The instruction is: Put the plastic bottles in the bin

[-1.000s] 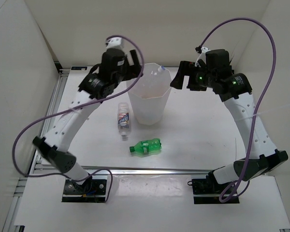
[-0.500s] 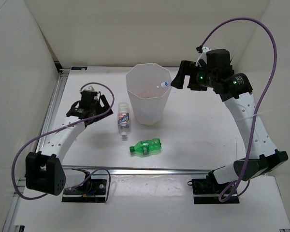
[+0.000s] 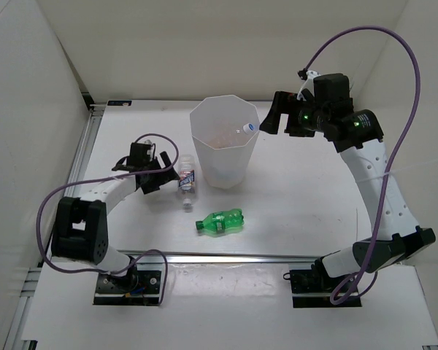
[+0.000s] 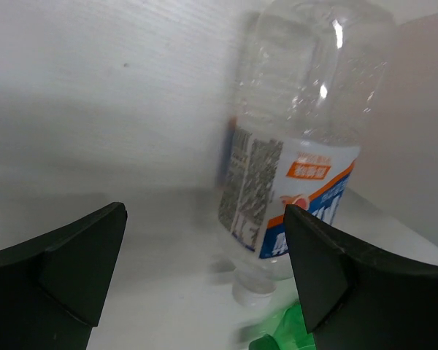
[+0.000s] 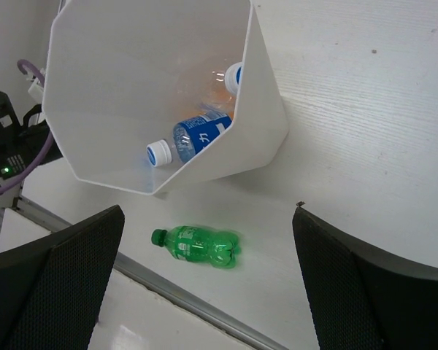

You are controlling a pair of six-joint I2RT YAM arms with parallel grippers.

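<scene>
White-labelled clear bottle [image 3: 187, 179] lying at bin's [image 3: 226, 168] 8 o'clock, green bottle [image 3: 220, 221] at 6; blue-labelled bottle [image 5: 193, 135] lying inside bin. My left gripper [image 3: 158, 178] gaping wide just beside white-labelled one; right gripper [image 3: 269, 121] hovering wide, empty, at bin rim's 2 o'clock.

Bright even white light, soft faint shadows beside bin [image 3: 225, 157], left wrist view blurred, glare specks on white-labelled bottle [image 4: 299, 146], right wrist view sharp.

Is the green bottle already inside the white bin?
No, the green bottle lies on its side on the table, outside the bin and apart from it.
</scene>
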